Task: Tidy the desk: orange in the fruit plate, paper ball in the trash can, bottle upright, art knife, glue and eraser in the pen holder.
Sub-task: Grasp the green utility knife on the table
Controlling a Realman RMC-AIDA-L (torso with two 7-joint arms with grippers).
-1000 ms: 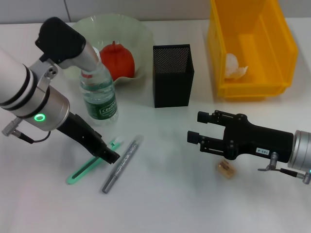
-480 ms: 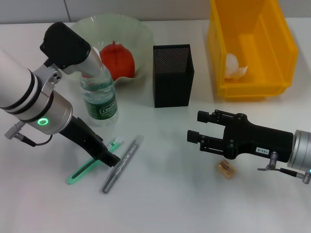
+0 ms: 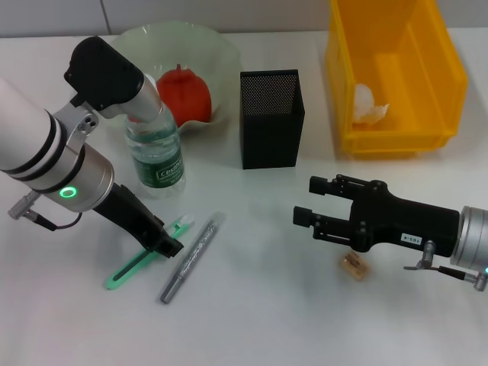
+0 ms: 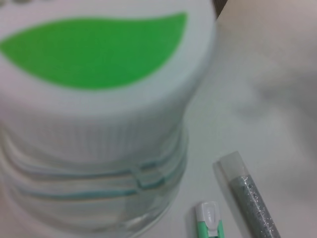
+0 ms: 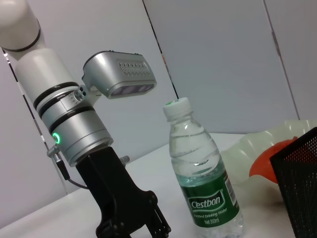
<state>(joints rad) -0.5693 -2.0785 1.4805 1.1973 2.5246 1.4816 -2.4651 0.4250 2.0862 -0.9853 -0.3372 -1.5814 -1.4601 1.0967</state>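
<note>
The green art knife (image 3: 145, 255) lies flat on the white desk (image 3: 259, 305), just beside the grey glue pen (image 3: 192, 257), in front of the upright bottle (image 3: 155, 152). The left gripper (image 3: 169, 245) is down at the knife; whether its fingers are apart I cannot tell. The right gripper (image 3: 306, 201) hangs spread above the eraser (image 3: 353, 264), near the pen holder (image 3: 271, 118)

Head view down over the desk; both wrist views low, sharing the bottle (image 3: 155, 152) (image 4: 99, 124) (image 5: 203, 173).
</note>
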